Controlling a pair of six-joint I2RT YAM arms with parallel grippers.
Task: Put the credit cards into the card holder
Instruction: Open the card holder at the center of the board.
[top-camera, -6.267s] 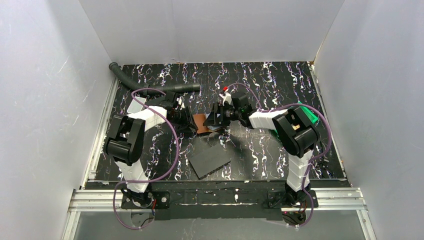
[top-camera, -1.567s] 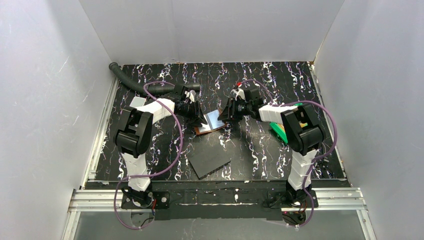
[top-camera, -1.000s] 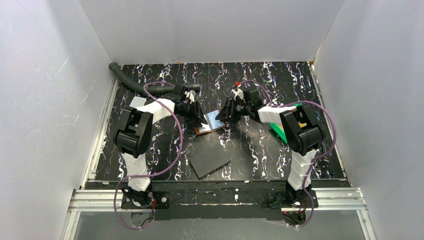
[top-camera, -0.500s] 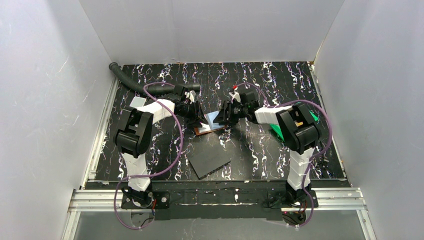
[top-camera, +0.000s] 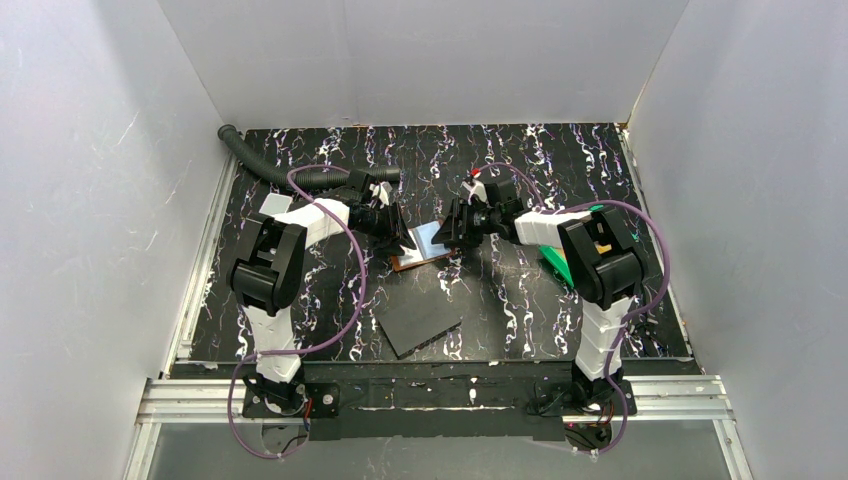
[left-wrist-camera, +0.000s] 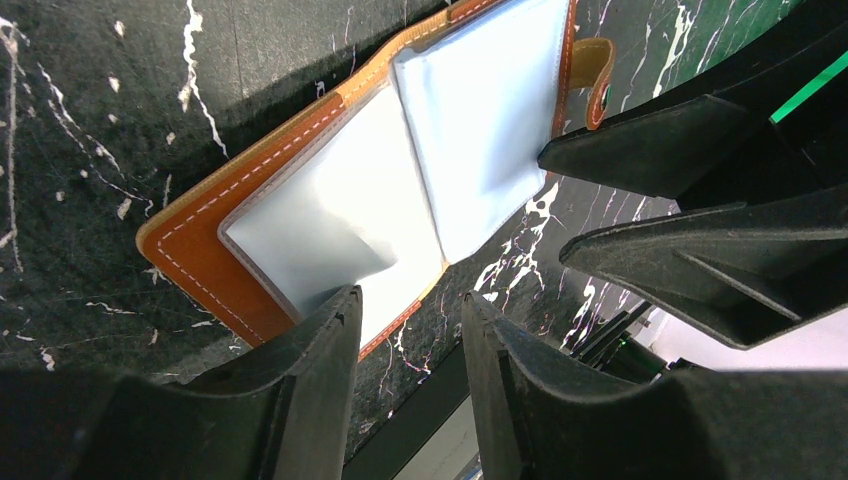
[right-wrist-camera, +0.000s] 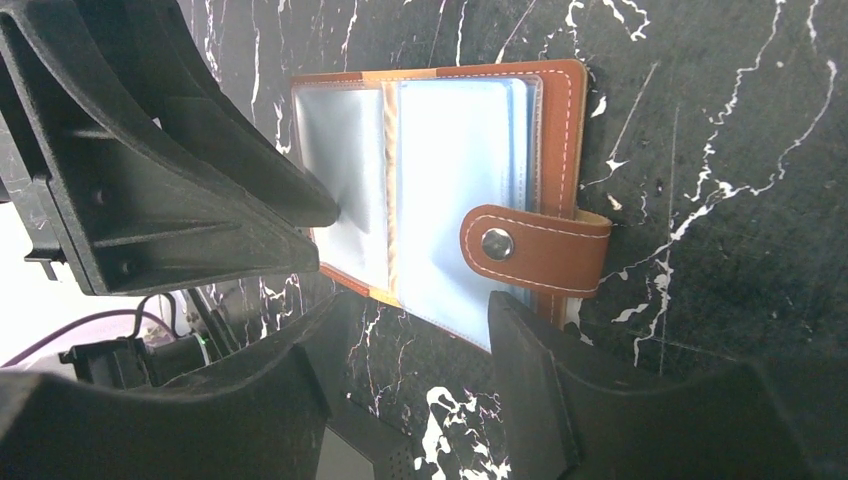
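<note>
Left gripper (left-wrist-camera: 408, 312) tip on card holder (left-wrist-camera: 190, 250) edge — right gripper (right-wrist-camera: 420, 312) beside.

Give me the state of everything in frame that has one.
card holder: open, lying flat, sleeves up
snap tab: unfastened, curled over the page edge
left gripper: open, one fingertip on a sleeve
right gripper: open, holding nothing
dark grey slab: flat on the table, nothing touching it
green bin: partly hidden by the right arm
</note>
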